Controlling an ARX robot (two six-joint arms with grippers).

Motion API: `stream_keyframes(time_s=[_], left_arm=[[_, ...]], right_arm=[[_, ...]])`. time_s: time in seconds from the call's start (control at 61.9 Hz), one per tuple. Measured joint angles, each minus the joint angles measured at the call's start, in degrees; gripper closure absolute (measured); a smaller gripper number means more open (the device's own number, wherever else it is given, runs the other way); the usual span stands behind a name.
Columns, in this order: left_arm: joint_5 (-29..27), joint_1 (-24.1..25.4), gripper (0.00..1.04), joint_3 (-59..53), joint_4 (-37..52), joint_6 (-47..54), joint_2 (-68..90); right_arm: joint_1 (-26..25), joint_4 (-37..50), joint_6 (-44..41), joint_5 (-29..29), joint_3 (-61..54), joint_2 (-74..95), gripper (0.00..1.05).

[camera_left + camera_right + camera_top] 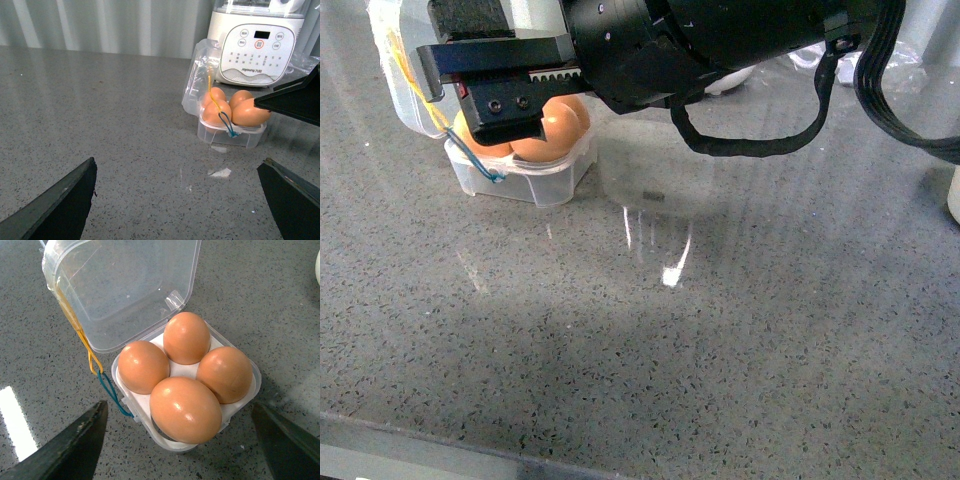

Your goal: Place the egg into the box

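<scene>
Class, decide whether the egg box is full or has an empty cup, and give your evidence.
Full: four eggs sit in the box, one in each cup, none vacant. Its lid stands open.

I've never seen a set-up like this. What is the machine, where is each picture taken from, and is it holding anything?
It is a robot with two arms, each ending in a two-fingered gripper. One camera on its body looks forward; there the right gripper hangs over a clear box on a grey counter. The other two cameras ride on the wrists. The right wrist's looks down into the box: lid open, four brown eggs inside, fingers spread, holding nothing. The left wrist's shows the left gripper, open and empty, farther from the box, with a white appliance behind the box.
</scene>
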Motion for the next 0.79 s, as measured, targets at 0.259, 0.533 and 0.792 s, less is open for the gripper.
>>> stream_keyframes(time_s=[0.259,0.533,0.792], left_arm=[[0.0,0.0,0.07,0.0,0.0,0.0,0.0],[0.0,0.0,0.07,0.0,0.0,0.0,0.0],[0.0,0.0,0.07,0.0,0.0,0.0,0.0]], right_arm=[[-1.5,1.3,0.1,1.1,-0.1,-0.6,0.07],[-7.5,4.8,0.3,4.9,-5.6,-7.3,0.07],[-19.8,8.9,1.3,8.7,-26.0,-28.5,0.07]])
